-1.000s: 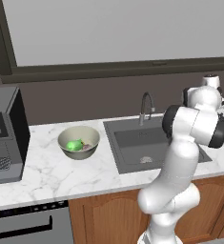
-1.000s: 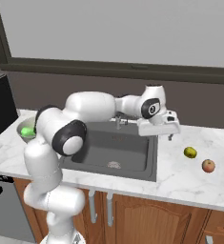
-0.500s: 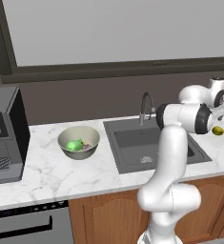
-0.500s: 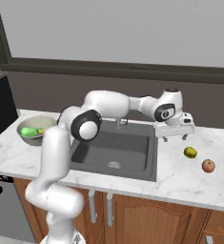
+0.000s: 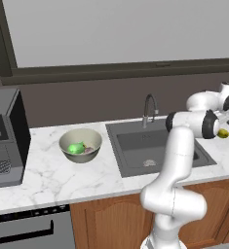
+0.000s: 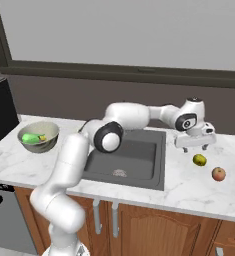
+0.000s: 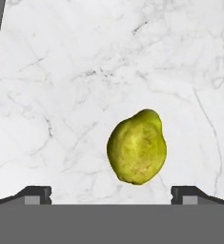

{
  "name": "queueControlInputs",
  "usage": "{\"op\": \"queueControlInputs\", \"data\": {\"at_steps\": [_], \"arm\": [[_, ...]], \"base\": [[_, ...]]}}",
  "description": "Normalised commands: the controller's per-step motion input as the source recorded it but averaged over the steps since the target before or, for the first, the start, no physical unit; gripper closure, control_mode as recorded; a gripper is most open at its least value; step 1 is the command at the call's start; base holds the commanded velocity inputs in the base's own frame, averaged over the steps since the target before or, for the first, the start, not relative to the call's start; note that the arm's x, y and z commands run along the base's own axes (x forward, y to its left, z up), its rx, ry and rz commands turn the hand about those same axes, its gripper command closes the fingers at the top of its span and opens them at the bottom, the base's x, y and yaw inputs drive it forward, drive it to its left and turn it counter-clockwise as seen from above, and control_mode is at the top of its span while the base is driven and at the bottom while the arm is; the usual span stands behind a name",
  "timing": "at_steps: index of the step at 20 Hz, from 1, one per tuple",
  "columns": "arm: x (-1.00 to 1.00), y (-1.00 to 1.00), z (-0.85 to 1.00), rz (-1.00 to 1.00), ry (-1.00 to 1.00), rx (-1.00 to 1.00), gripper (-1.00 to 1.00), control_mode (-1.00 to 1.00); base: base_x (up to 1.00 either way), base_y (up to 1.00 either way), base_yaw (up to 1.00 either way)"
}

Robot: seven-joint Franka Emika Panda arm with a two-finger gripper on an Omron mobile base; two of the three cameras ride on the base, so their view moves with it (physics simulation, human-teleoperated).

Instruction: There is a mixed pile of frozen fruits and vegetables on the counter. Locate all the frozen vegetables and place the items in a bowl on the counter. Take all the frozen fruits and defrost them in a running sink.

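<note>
A yellow-green fruit (image 7: 137, 147) lies on the white marble counter (image 7: 75, 71), right of the sink (image 6: 126, 159). My gripper (image 6: 195, 147) hovers just above it, open, with the fruit between and slightly ahead of the fingertips (image 7: 37, 193). In the right base view, the same fruit (image 6: 199, 160) has a red fruit (image 6: 218, 174) a little to its right. The beige bowl (image 5: 80, 141) stands left of the sink (image 5: 155, 148) and holds a bright green vegetable (image 5: 76, 148) and a pale pinkish one (image 5: 88, 150).
A curved grey faucet (image 5: 149, 109) stands behind the basin. A dark coffee machine (image 5: 1, 136) sits at the counter's left end. The wall and window ledge (image 6: 139, 72) run along the back. My arm stretches across the sink.
My arm has swung to the right, from over the sink's right edge to above the yellow-green fruit. The fruits and the bowl have not moved.
</note>
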Motion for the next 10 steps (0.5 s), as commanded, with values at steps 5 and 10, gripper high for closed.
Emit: {"op": "queueControlInputs", "data": {"at_steps": [5,10], "arm": [[0.26,-0.13,-0.48,0.05,-0.01,-0.07,-1.0,-1.0],[0.23,-0.24,-0.42,0.06,-0.02,-0.07,-1.0,-1.0]], "base": [[0.0,0.0,0.0],[0.0,0.0,0.0]]}}
